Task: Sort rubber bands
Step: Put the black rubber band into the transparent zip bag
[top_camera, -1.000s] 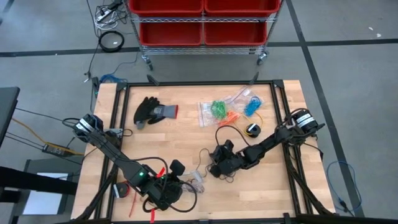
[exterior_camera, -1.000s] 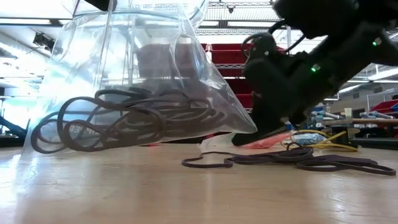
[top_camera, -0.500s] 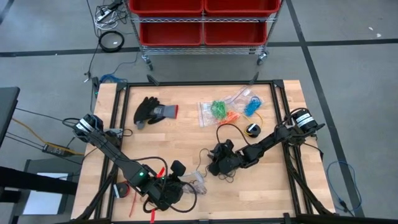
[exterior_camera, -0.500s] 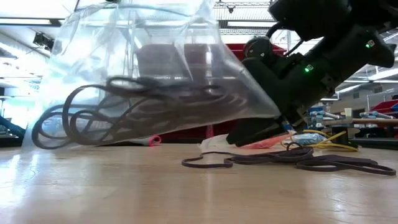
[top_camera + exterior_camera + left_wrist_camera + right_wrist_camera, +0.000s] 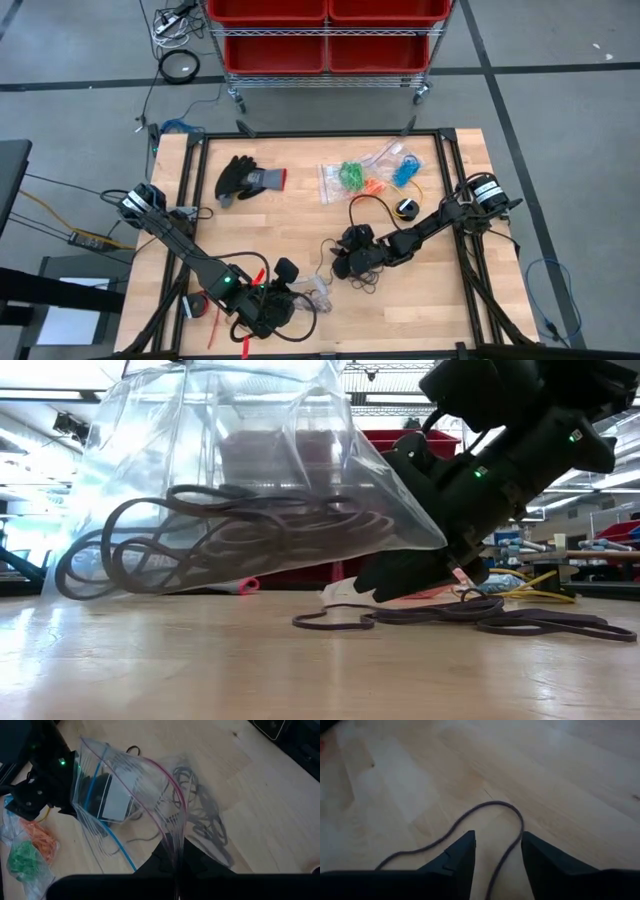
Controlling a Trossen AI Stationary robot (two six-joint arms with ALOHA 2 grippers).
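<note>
Nearest me, my left gripper (image 5: pixel 176 870) is clamped on the edge of a clear bag (image 5: pixel 130 800), held up with black rubber bands (image 5: pixel 240 535) already inside (a fair bundle). Beyond it, my right gripper (image 5: pixel 497 852) hangs low with fingers parted, straddling one loose black band (image 5: pixel 510 820) on the worktop (image 5: pixel 290 225); more lie beside it (image 5: pixel 480 615). Farthest off, the green, orange and blue bands (image 5: pixel 370 178) look bagged. I'd say the job is mostly done.
</note>
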